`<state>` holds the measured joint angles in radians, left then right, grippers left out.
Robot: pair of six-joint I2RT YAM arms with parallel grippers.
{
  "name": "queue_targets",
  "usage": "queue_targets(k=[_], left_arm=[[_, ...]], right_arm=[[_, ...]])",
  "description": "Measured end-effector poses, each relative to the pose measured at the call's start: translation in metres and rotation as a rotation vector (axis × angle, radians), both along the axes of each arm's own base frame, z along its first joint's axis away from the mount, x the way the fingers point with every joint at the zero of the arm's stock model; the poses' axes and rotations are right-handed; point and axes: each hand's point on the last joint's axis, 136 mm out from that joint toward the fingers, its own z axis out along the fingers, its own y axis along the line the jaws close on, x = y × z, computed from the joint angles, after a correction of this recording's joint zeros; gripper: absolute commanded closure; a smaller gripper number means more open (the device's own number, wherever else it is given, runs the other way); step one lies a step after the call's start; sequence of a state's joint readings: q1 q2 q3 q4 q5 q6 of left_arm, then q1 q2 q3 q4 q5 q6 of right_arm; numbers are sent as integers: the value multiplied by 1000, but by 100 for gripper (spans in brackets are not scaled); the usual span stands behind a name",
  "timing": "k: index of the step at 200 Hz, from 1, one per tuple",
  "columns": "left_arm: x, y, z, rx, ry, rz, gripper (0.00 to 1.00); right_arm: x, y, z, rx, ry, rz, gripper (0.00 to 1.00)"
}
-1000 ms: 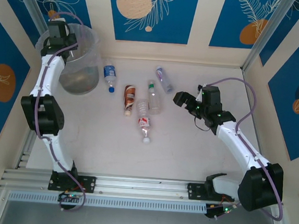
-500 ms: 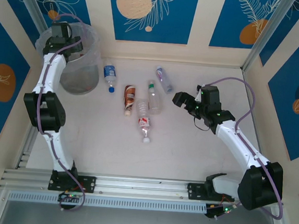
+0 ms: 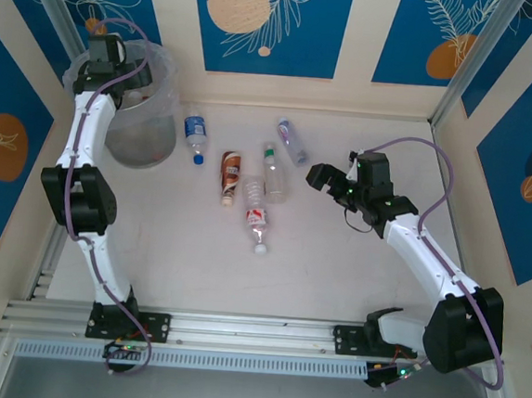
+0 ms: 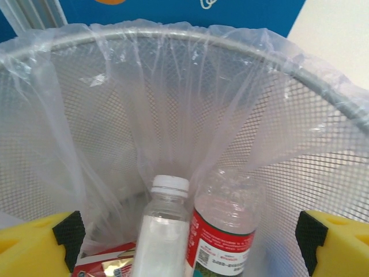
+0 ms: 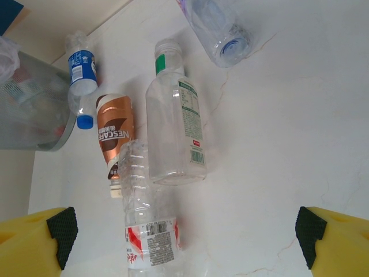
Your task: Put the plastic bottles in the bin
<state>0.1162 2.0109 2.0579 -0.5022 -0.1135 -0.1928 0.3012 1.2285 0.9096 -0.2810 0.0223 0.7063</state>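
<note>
My left gripper (image 3: 118,79) hangs open over the bin (image 3: 150,142), a clear lined wastebasket at the far left. Its yellow fingers (image 4: 34,242) stand wide apart inside the rim (image 4: 323,92). Between them, untouched, lie a white-capped bottle (image 4: 164,225) and a red-labelled bottle (image 4: 228,231). Several plastic bottles lie on the table: blue-labelled (image 3: 195,129), brown (image 3: 230,173), green-collared (image 3: 274,174), purple (image 3: 292,141) and red-labelled (image 3: 257,222). My right gripper (image 3: 328,181) is open just right of them, above the table with nothing between its fingertips (image 5: 62,236).
Blue-and-cream patterned walls close in the table at the back and both sides. Bare white tabletop (image 3: 195,267) stretches between the bottles and the arm bases. The bin's wall (image 5: 29,109) shows beside the blue-labelled bottle (image 5: 82,69).
The left gripper's jaws have spread wide over the bin and the arm shifted slightly. The right arm and the bottles on the table have stayed put.
</note>
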Motion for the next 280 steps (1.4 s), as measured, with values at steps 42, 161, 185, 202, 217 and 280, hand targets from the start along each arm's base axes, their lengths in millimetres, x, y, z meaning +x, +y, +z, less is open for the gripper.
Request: queue_targets(k=[42, 161, 185, 202, 217, 280], left_arm=[[-4, -15, 14, -71, -31, -55, 1], [-39, -105, 92, -102, -172, -241, 1], [-52, -136, 95, -119, -190, -293, 1], [-63, -152, 87, -126, -181, -321, 1], [-72, -164, 77, -120, -162, -333, 1], [-95, -209, 32, -71, -76, -364, 1]], right_arm=[[2, 1, -6, -5, 17, 1, 1], [5, 23, -24, -21, 71, 54, 1], [1, 31, -28, -25, 83, 74, 1], [0, 34, -29, -26, 84, 78, 1], [-1, 35, -29, -29, 84, 80, 1], [-2, 27, -36, -46, 75, 25, 0]])
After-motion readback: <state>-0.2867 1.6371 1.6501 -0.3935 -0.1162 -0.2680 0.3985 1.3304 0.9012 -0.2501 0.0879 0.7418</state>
